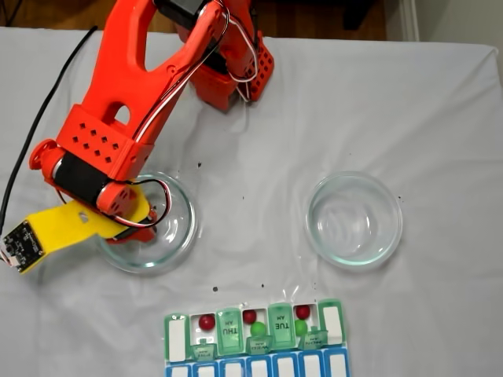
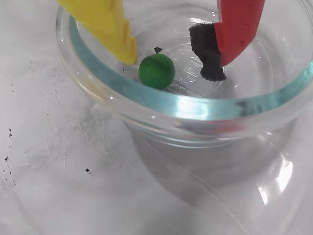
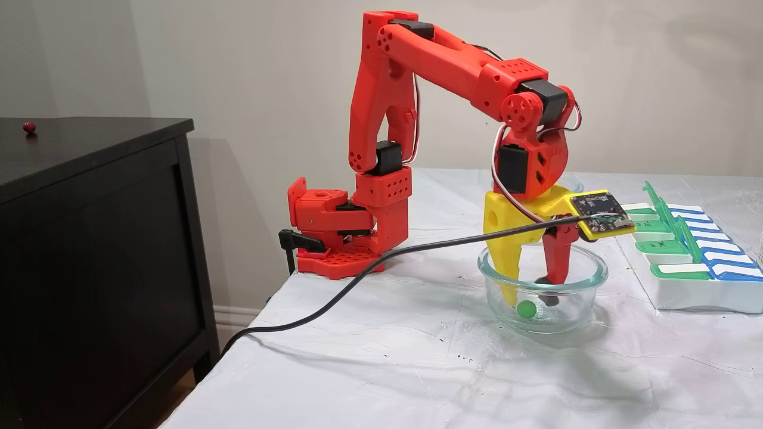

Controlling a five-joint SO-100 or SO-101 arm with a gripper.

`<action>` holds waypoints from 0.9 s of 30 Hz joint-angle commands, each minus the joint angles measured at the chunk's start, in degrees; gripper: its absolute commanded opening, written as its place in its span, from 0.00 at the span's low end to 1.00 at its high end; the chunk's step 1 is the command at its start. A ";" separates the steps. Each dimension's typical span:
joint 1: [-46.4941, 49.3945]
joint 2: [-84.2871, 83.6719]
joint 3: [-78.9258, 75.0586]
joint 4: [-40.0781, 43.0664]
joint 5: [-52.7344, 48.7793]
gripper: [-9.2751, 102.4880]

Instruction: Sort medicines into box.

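Note:
One green pill [image 2: 156, 71] lies on the bottom of the left glass dish [image 2: 195, 105]. My gripper [image 2: 172, 68] is lowered into that dish and stands open, the yellow finger [image 2: 112, 29] just left of the pill and the red finger [image 2: 234, 29] with its black pad well to the right. From the side, the pill [image 3: 526, 308] sits between the tips of the gripper [image 3: 529, 300]. The box [image 1: 229, 330] lies at the table's near edge with green lids up; three dark red pills [image 1: 207, 321] and two green pills [image 1: 259, 328] sit in its open cells.
A second glass dish [image 1: 354, 218] stands to the right of the first. The arm's base [image 1: 236, 71] is at the back of the white cloth. A black cable [image 3: 357, 280] trails off the table. A red ball [image 3: 28, 127] lies on the dark cabinet.

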 commanded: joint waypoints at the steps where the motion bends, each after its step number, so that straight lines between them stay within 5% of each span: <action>1: -0.26 1.41 -5.45 -0.53 0.44 0.29; 27: -0.70 1.41 -3.60 -1.14 -2.99 0.25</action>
